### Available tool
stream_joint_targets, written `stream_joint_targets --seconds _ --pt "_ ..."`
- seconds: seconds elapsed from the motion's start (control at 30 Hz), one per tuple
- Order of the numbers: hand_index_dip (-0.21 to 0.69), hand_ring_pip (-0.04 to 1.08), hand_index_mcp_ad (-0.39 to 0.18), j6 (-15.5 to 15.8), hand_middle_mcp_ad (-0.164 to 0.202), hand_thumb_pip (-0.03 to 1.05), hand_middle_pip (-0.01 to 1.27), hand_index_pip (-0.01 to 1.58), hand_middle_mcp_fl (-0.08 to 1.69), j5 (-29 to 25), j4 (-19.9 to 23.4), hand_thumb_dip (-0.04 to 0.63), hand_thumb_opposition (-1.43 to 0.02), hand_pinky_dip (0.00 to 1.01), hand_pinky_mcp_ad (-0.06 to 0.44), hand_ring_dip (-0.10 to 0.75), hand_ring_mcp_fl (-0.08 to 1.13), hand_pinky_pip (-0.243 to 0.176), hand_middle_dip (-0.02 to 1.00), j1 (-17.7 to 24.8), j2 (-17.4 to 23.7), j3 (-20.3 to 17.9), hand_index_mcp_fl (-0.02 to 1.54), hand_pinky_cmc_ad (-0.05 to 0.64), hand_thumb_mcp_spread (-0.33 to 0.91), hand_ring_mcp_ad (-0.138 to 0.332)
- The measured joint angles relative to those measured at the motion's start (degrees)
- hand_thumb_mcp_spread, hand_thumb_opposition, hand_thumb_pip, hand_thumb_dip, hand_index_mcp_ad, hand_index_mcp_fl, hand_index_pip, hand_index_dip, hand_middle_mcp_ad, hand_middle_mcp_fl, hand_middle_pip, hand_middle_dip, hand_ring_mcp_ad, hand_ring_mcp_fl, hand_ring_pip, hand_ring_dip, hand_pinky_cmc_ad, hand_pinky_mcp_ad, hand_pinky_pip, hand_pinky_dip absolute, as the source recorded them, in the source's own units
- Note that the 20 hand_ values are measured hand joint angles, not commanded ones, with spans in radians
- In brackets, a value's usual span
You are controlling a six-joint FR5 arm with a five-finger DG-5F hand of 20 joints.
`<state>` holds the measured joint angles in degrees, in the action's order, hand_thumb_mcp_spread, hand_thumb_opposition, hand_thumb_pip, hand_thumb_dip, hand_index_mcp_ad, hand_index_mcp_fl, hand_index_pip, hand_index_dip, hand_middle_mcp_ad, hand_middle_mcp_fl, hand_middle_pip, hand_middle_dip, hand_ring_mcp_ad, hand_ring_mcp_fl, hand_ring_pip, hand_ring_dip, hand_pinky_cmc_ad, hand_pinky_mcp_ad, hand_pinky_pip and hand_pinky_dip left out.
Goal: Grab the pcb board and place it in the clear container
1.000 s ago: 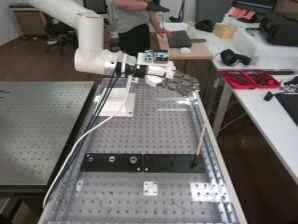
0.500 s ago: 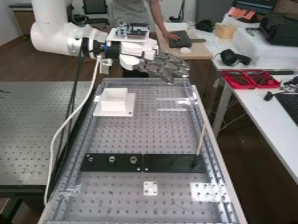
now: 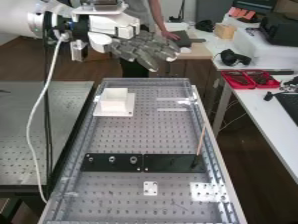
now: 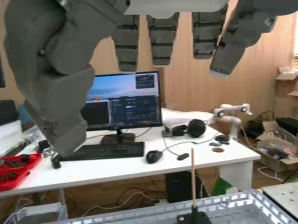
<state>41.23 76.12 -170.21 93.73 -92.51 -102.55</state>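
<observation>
Hand wide, empty, raised well apart from clear container, probably for clearance. Nearer than clear container: stick in dark plate, presumably for support. PCB board location: cannot tell.

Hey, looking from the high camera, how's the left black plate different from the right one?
The left plate has a row of three round pieces on it, while the right plate has a thin stick rising near its outer end. The left plate lies on the same side as the white block; the right plate runs toward the opposite rail. Both are dark, flat and side by side across the bench.
</observation>
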Motion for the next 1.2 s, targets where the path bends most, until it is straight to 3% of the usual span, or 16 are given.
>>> stream_joint_targets --seconds 1.2 --pt "0.157 0.08 -0.082 1.28 0.063 0.55 0.13 0.11 0.0 4.0 -0.35 0.223 -0.82 0.61 0.182 0.007 0.0 -0.138 0.13 -2.11 1.69 0.13 0.15 0.297 0.29 0.232"
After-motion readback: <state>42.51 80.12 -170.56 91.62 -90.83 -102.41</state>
